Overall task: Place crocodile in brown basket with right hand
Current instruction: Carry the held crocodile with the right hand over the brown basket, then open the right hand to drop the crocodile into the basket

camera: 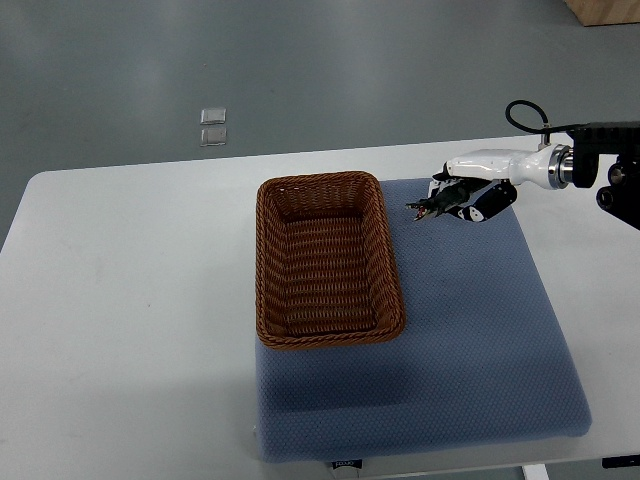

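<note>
One small, light, stiff-looking crocodile point(437, 205) sits gripped mid-body in the right hand's point(468, 200) curled fingers, beside the brown basket point(268, 262).

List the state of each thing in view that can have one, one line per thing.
right hand: fingers shut on the crocodile.
crocodile: held to the right of the brown basket, not in it.
brown basket: upright on the blue mat, empty.
blue mat: flat on the white table.
</note>
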Robot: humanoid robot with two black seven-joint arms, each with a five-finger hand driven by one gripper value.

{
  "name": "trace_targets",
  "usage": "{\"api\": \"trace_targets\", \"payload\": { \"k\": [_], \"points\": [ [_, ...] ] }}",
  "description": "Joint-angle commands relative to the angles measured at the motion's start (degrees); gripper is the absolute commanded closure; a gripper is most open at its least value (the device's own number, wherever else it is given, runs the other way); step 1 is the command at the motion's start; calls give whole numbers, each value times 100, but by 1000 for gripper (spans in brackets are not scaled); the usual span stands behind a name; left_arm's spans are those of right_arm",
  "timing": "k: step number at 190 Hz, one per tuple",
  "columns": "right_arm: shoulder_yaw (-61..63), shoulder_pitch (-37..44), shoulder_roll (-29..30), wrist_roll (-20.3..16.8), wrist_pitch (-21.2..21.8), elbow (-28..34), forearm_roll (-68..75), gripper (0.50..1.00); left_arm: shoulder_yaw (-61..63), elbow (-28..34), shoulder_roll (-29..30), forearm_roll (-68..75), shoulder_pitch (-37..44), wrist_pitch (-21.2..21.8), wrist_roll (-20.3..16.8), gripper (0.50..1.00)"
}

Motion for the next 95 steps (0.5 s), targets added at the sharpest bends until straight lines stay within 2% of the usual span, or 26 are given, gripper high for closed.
{"api": "trace_targets", "payload": {
  "k": [1, 27, 73, 84, 95],
  "points": [
    [-3, 150, 236, -39, 87, 9, -1, 983, 0, 0, 0, 0, 0, 0, 0, 500],
    [-3, 370, 684, -56, 201, 9, -1, 983, 0, 0, 0, 0, 0, 0, 0, 500],
    [6, 484, 1369, -223, 96, 9, 8, 967, 0, 0, 0, 0, 0, 0, 0, 500],
    [6, 458, 1475, -223, 43, 9, 8, 953, 0, 0, 0, 0, 0, 0, 0, 500],
    [-3, 414, 1571, -223, -53, 9, 8, 918, 0, 0, 0, 0, 0, 0, 0, 500]
  ]
}}
